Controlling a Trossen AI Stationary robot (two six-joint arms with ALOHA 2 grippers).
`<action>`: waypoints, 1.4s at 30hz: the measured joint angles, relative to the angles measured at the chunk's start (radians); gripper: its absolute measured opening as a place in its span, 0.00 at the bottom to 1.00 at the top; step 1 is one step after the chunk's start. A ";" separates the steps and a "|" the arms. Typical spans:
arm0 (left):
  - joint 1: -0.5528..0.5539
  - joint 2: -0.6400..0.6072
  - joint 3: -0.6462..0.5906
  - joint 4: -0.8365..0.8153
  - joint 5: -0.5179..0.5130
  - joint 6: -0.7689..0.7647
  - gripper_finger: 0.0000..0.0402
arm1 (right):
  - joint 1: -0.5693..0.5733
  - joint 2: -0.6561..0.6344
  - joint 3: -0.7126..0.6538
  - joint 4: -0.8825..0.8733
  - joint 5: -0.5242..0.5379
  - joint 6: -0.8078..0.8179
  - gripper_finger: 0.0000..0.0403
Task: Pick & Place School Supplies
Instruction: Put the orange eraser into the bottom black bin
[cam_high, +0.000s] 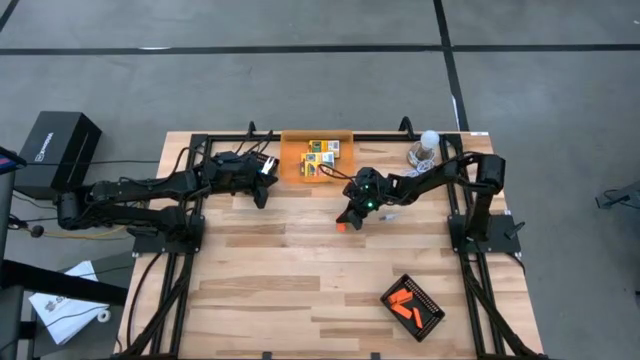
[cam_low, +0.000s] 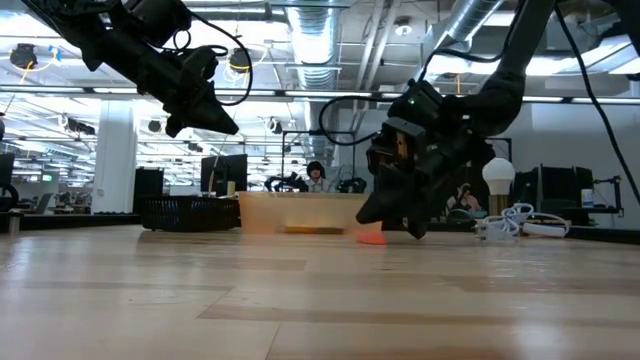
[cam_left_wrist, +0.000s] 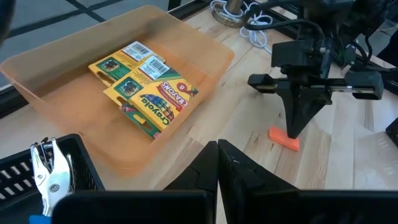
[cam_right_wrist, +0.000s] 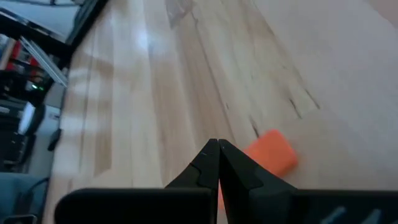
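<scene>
- Your wooden table (cam_high: 300, 290) carries everything; the orange bin (cam_high: 292, 160) sits at its far edge, between the two arms.
- The black tray (cam_high: 412, 306) lies near the front right corner, turned diagonally, with short orange sticks (cam_high: 404, 304) inside; you cannot count them from above.
- In the bin, the crayon boxes (cam_left_wrist: 146, 87) lie flat and overlapping, long sides running left to right across the bin floor.
- A second black tray (cam_left_wrist: 56, 177) sits just beside the bin, cut off at the edge of the left wrist view; pliers (cam_left_wrist: 48, 171) rest in it, jaws pointing away from the camera, handles mostly out of sight.
- The white cable with bulb (cam_high: 425, 148) lies at the far edge, right of the bin, near the right arm's base.
- Your right gripper (cam_high: 352, 218) is in the middle of the table, fingers pinched together and tips pointing down just beside a loose orange stick (cam_right_wrist: 271, 152); it holds nothing.
- That stick lies flat on the wood; the fingers hide its near end in the right wrist view.
- Your left gripper (cam_high: 262, 188) hangs above the table just left of the bin, fingers closed and empty.
</scene>
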 joint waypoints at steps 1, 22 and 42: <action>0.000 0.000 0.000 0.000 0.000 0.001 0.00 | -0.002 -0.002 0.000 -0.018 0.004 -0.013 0.00; 0.000 0.000 0.000 -0.005 0.001 0.005 0.00 | -0.003 -0.009 0.005 -0.097 0.028 -0.065 0.00; 0.000 0.000 -0.001 -0.007 0.002 0.004 0.00 | -0.029 -0.011 0.006 -0.118 0.086 -0.059 0.00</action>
